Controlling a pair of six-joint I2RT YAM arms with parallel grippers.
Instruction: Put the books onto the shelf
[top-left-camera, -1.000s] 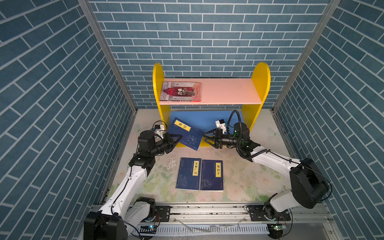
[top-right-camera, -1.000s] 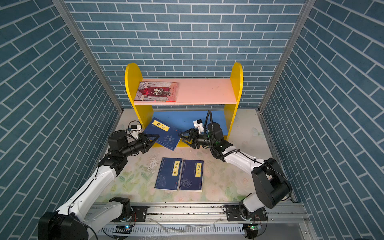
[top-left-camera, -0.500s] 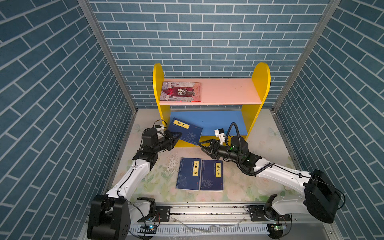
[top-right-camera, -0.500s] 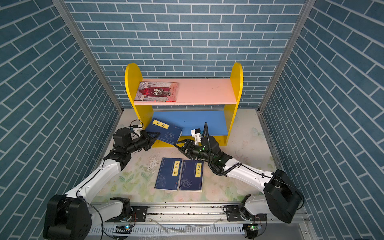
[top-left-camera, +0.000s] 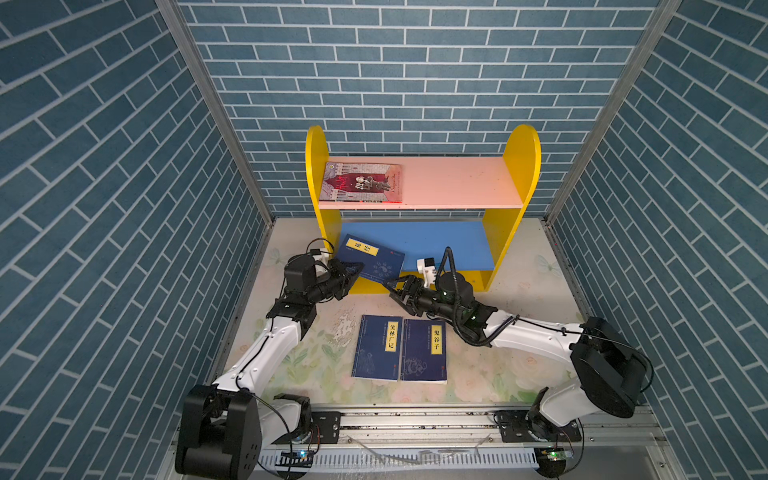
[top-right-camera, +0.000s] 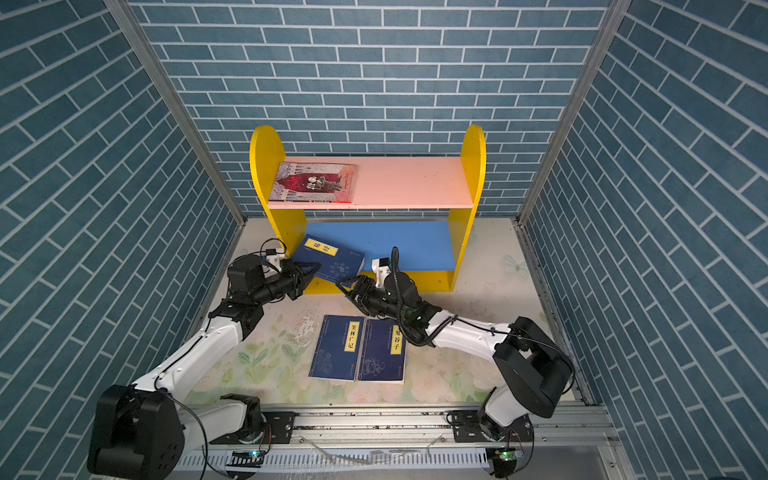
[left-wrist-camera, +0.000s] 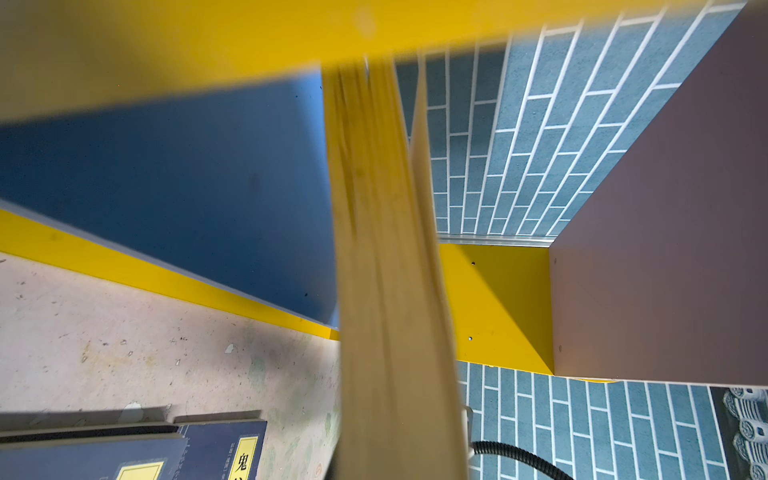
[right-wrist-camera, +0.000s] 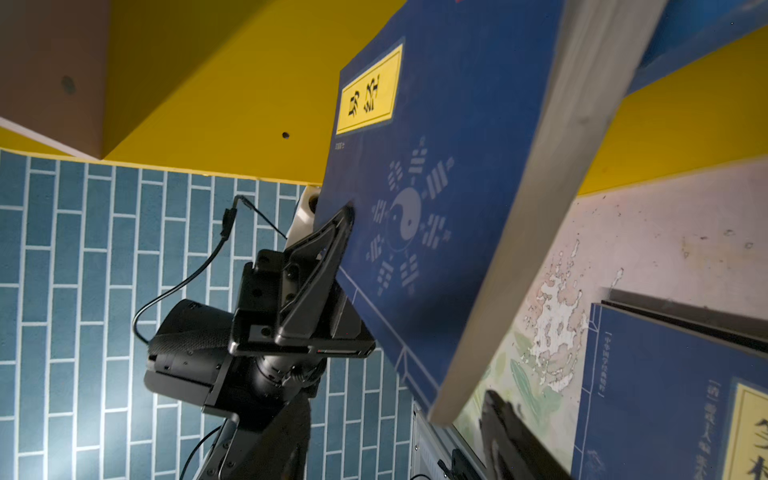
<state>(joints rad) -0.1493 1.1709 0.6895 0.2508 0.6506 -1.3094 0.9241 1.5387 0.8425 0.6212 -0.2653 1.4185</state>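
Observation:
In both top views my left gripper (top-left-camera: 353, 271) (top-right-camera: 309, 274) is shut on the left edge of a navy book (top-left-camera: 371, 259) (top-right-camera: 332, 259). That book lies tilted on the left end of the shelf's (top-left-camera: 519, 166) (top-right-camera: 473, 166) blue lower board. My right gripper (top-left-camera: 392, 290) (top-right-camera: 347, 288) stands open just in front of the book's near corner. The right wrist view shows the book (right-wrist-camera: 457, 166) with a left finger (right-wrist-camera: 328, 249) on its cover. Its page edge (left-wrist-camera: 386, 249) fills the middle of the left wrist view. Two navy books (top-left-camera: 378, 347) (top-left-camera: 424, 351) lie side by side on the mat. A red illustrated book (top-left-camera: 361, 183) lies on the pink upper board.
Blue brick-patterned walls (top-left-camera: 124, 208) close in the left, right and back. The floral mat (top-left-camera: 519, 299) runs from the shelf to the metal rail (top-left-camera: 415, 419) at the front, where both arm bases stand. The right end of both boards is bare.
The left gripper has carried the navy book toward the shelf, and it now rests flatter on the blue board. The right gripper has dropped and drawn back and left, off the book.

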